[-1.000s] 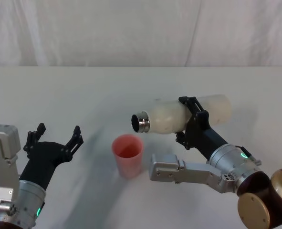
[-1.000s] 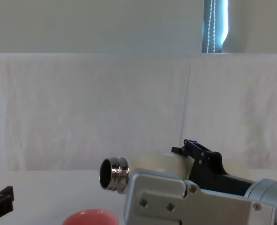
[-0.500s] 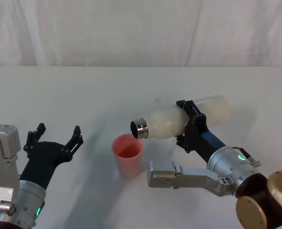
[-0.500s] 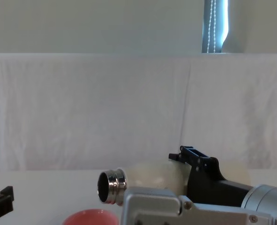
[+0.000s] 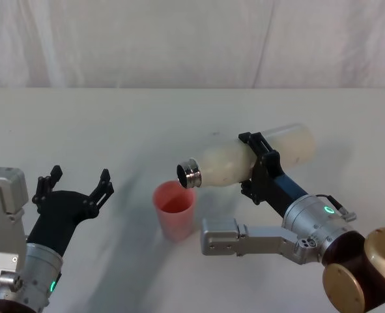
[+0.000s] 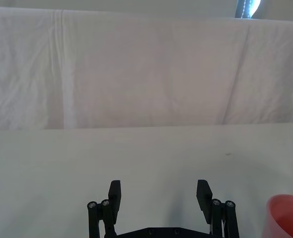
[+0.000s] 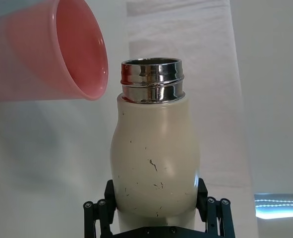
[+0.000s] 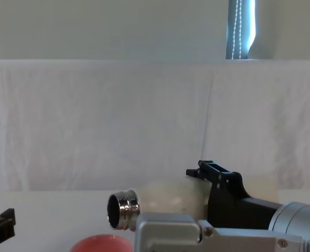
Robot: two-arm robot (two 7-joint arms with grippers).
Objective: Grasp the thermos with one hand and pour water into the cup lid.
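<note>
Thermos [image 5: 234, 161] above white table [image 5: 179, 117]

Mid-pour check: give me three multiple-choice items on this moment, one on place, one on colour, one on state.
1. Where is the thermos mouth?
A. just above the cup lid's far rim
B. inside the left gripper
C. flat on the table

2. What colour is the cup lid?
A. blue
B. salmon pink
C. green

3. How is the left gripper?
A. shut on the cup lid
B. shut on the thermos
C. open, holding nothing

Answers: 1 A, the head view shows the steel neck over the rim; 2 B, its wall is pink; 3 C, its fingers stand apart while the right gripper clamps the thermos.
</note>
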